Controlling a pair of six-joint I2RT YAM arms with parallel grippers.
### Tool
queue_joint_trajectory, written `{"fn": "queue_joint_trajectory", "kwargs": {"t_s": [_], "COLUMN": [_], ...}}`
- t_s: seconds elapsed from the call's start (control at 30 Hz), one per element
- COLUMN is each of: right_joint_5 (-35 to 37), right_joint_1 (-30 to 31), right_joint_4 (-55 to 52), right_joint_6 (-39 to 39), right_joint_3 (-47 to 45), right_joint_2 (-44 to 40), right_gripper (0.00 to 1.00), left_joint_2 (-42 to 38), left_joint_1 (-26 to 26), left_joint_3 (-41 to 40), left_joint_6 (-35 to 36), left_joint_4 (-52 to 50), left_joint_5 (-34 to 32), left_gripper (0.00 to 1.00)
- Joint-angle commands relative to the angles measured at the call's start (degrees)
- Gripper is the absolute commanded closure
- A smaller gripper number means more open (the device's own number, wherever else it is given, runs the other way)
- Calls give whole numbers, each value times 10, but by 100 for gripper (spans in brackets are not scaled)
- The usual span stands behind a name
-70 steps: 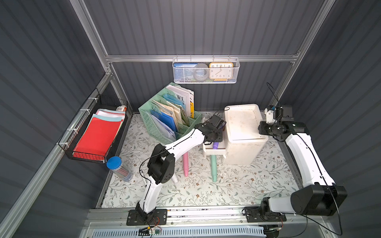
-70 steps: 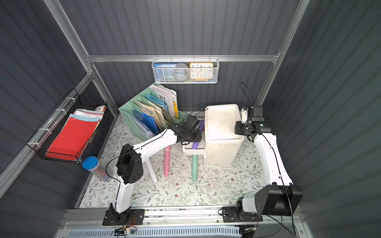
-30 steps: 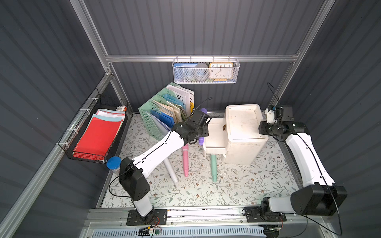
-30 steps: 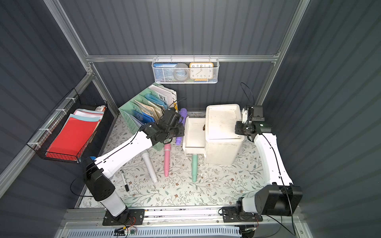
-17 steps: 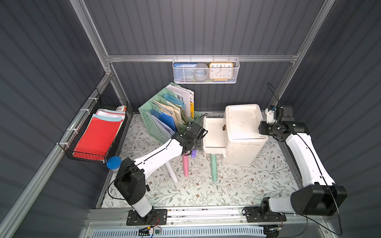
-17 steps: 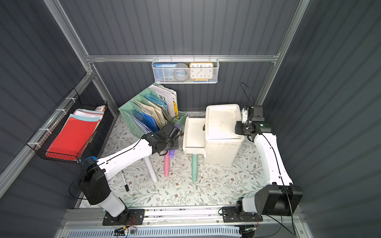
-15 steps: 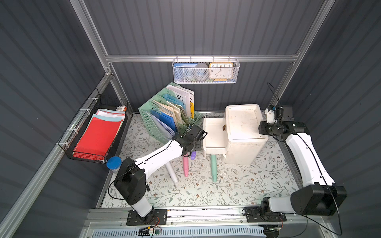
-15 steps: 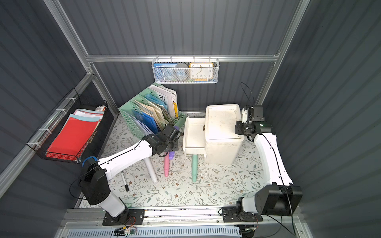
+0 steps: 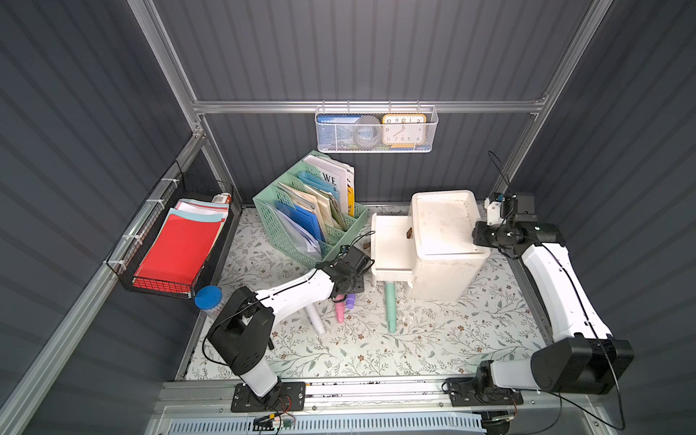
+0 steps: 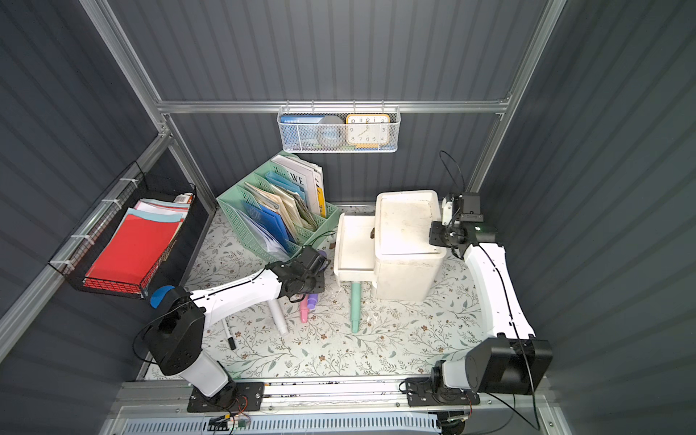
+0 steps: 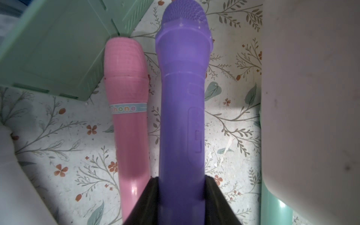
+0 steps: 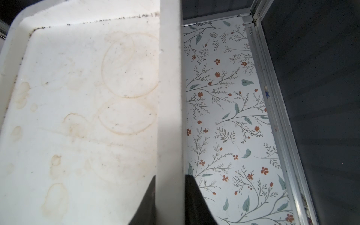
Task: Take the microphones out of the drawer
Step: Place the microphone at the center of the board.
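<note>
Left wrist view: the left gripper [image 11: 181, 178] clamps the purple microphone [image 11: 183, 97], with a pink microphone [image 11: 126, 87] (banded) just beside its fingers [image 11: 148, 196]. The right gripper [image 12: 169, 179] pinches the rim of the cabinet [image 12: 169, 97].

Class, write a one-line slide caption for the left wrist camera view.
Left gripper shut on the purple microphone, alongside a pink microphone on the floral mat.

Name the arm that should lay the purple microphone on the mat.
Left: the left gripper is shut on the purple microphone, beside the pink microphone. The right gripper is clamped on the cabinet rim.
</note>
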Motion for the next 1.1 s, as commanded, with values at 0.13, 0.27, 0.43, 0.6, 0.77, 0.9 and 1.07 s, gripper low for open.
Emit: {"fn": "queue_joint_trajectory", "kwargs": {"t_s": [0.13, 0.27, 0.43, 0.6, 0.77, 0.9, 1.07], "right_joint_5": [-67, -66, -67, -67, -69, -65, -62], "right_joint_1": [0, 0, 0, 0, 0, 0, 0], "right_joint_4": [-71, -71, -70, -70, -70, -71, -70], "right_joint_6": [48, 48, 48, 49, 49, 48, 48], "right_joint_3": [-33, -34, -34, -34, -34, -34, -34], "right_joint_2": [21, 18, 18, 17, 16, 13, 11], "right_gripper": [99, 99, 99, 99, 99, 99, 98], "left_joint_2": [34, 48, 55, 56, 61, 72, 72], "left_joint_1": [2, 2, 3, 1, 1, -1, 0], "left_joint_3": [-7, -11, -33, -55, -55, -50, -44], "left_joint_6": [-21, -22, -23, -34, -32, -28, -28], "left_joint_4": [14, 14, 22, 30, 28, 16, 11], "left_joint_5": [23, 24, 29, 37, 37, 34, 33], "left_gripper": [81, 81, 81, 80, 72, 62, 56]}}
